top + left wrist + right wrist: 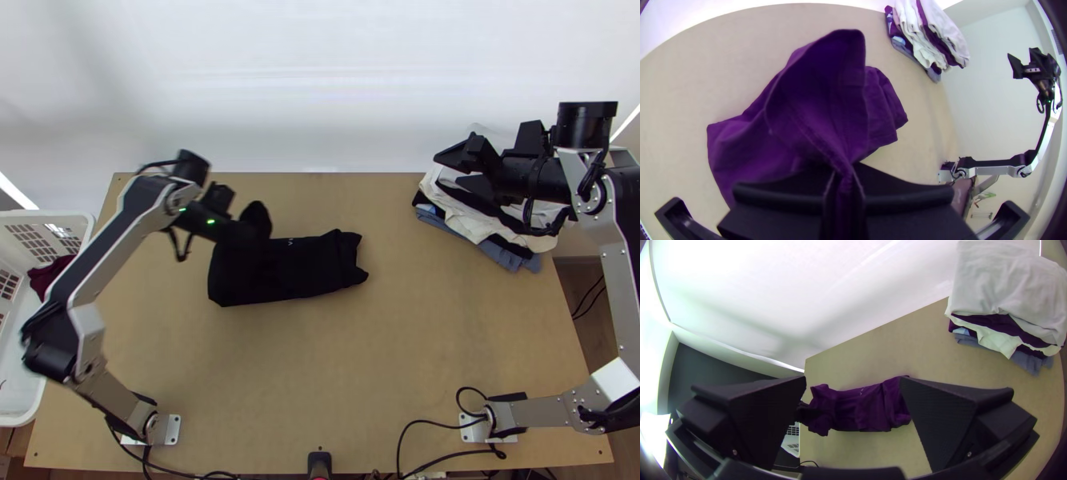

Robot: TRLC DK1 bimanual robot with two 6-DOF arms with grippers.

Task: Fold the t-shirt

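Left of the top view's centre, the t-shirt (312, 268) is pinched by the left gripper (843, 173); its raised part should be lowered evenly. At upper right, the right gripper (853, 379) is parted.

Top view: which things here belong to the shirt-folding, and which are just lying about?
Part of the job:
- black t-shirt, partly folded on the table
- left gripper, pinching part of it
- right gripper, open, holding nothing

Just lying about:
- stack of folded clothes, at the table's far right
- white basket, with dark red cloth inside
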